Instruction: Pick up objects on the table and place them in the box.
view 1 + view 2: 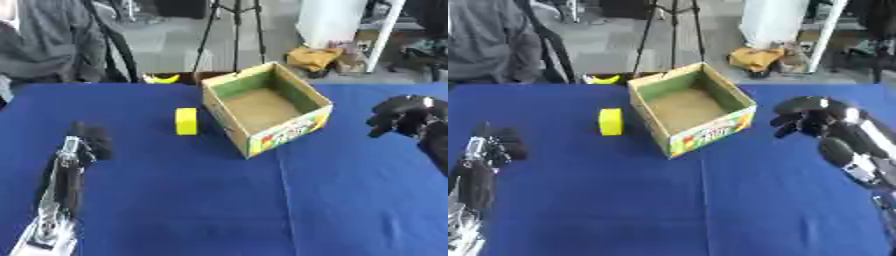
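Observation:
An open cardboard box with a green inner wall and a printed front stands on the blue table, and its inside looks empty. A small yellow block lies on the cloth just left of the box. My left hand hovers over the table's left side, fingers curled, holding nothing, well short of the block. My right hand hangs to the right of the box with its fingers curled down, also holding nothing.
The blue table spreads wide in front of the box. Beyond its far edge are a tripod, a seated person in grey and a yellow object on the floor.

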You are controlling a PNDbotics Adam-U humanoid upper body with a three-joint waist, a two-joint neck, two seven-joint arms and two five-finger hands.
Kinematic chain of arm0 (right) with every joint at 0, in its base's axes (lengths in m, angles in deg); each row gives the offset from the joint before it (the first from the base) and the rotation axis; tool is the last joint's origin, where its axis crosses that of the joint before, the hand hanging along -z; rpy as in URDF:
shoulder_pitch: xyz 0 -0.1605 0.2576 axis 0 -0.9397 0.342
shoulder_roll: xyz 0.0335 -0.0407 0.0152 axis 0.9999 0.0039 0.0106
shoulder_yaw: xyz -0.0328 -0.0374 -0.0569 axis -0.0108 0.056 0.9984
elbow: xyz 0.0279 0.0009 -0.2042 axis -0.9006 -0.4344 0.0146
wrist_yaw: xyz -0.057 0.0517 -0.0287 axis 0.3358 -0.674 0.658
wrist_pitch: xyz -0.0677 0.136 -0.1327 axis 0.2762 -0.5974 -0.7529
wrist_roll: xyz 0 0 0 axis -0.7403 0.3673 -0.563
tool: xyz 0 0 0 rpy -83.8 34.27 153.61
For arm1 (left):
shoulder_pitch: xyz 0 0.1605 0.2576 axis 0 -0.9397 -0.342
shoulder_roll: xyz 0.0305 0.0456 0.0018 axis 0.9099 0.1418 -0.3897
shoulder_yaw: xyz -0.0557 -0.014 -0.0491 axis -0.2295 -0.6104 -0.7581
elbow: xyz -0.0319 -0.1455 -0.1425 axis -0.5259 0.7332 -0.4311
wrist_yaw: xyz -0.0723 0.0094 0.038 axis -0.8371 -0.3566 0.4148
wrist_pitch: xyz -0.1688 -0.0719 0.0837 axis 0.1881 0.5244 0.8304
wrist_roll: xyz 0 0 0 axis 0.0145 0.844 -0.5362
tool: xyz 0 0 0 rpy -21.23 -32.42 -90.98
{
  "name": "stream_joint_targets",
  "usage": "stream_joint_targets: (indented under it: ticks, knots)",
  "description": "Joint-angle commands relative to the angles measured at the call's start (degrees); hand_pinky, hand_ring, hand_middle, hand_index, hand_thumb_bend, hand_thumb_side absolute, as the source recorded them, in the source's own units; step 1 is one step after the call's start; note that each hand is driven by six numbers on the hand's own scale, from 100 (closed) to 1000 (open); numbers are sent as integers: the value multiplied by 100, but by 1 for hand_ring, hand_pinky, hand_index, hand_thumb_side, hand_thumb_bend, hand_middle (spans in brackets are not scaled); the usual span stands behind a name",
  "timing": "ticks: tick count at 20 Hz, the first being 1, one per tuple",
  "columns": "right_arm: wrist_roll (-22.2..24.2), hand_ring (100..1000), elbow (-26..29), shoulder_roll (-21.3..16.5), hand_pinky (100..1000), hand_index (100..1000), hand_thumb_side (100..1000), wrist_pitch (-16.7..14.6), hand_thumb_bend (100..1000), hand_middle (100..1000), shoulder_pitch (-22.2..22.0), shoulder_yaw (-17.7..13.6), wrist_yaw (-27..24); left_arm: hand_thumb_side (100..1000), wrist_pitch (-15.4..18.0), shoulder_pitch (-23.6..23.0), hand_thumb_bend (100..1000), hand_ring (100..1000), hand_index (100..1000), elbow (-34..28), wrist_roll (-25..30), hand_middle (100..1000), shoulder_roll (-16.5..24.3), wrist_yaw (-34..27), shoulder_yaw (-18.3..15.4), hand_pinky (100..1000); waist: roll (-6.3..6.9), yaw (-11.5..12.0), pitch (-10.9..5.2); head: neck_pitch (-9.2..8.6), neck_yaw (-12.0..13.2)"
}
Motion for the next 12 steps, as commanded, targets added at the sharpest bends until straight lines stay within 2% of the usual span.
stream_joint_targets:
  ticks: [1, 8, 12]
  knots:
    - [-1, 728, 112, -74, 654, 762, 604, 6, 567, 733, 61, -35, 25, 1000, -31, 137, 286, 577, 738, -44, 11, 582, 164, 51, 9, 627, 1, -8, -52, -56, 20]
    - [1, 727, 116, -74, 654, 761, 601, 8, 564, 733, 60, -28, 26, 1000, -167, 345, 277, 577, 740, 59, 46, 582, 316, 312, 19, 626, 3, -13, -54, -54, 31]
    - [6, 728, 122, -70, 654, 761, 604, 4, 567, 733, 68, -20, 26, 1000, -330, 578, 236, 578, 742, 246, 145, 584, 496, 687, 26, 627, -7, -29, -44, -64, 43]
